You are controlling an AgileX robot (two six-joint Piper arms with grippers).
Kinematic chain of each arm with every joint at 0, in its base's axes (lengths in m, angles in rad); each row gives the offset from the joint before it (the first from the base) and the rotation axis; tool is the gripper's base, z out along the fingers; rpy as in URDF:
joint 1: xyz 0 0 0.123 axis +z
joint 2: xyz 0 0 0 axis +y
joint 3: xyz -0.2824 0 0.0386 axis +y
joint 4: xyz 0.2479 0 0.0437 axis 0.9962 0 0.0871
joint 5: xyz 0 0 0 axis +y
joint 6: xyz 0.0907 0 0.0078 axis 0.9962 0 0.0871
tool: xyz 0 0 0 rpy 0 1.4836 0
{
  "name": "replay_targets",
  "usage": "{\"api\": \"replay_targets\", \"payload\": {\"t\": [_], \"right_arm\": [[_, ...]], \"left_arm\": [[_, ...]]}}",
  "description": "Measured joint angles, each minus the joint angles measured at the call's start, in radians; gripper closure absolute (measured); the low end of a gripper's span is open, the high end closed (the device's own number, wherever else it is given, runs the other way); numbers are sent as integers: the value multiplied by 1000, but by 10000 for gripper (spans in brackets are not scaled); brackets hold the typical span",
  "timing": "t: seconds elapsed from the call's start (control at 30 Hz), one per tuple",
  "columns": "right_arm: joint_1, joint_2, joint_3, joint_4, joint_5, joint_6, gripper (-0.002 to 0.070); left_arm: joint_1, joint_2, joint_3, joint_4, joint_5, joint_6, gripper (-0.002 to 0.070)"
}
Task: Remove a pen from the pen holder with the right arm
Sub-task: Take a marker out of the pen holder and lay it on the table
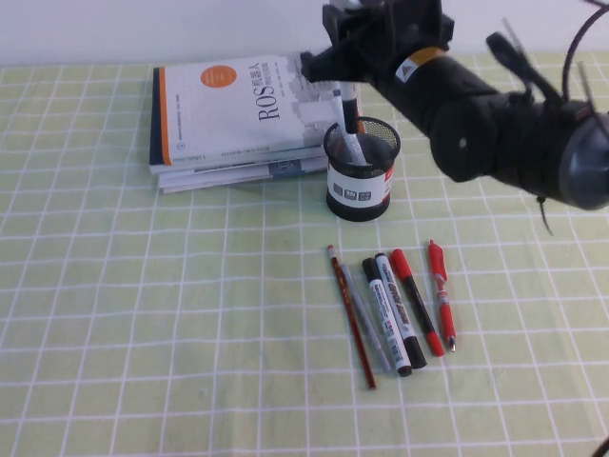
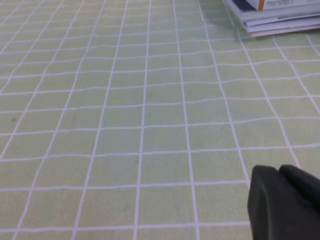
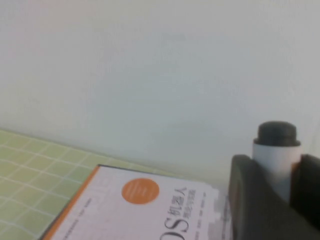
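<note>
Above the black mesh pen holder (image 1: 360, 190), the right gripper (image 1: 335, 78) pinches a white, black-capped pen (image 1: 345, 122); the left gripper (image 2: 285, 205) is over the green checked cloth (image 2: 125, 125), and its state I cannot tell.

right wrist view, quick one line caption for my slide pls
Right gripper shut on the white pen, book beyond; left gripper low over the green tablecloth.

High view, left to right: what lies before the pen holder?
Pencil, grey pen, black-capped marker, another black-capped marker, red-capped marker, red pen. Right gripper holds a pen above the holder; left gripper outside this view.
</note>
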Motion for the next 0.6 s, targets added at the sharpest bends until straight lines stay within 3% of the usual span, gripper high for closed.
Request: {"api": "replay_targets", "payload": {"t": [0.23, 0.6], "right_arm": [[0, -146, 0, -68, 237, 0, 556], [4, -256, 0, -87, 900, 187, 556]], "left_arm": [[0, 0, 0, 0, 0, 0, 681], [0, 0, 0, 0, 0, 0, 681]]}}
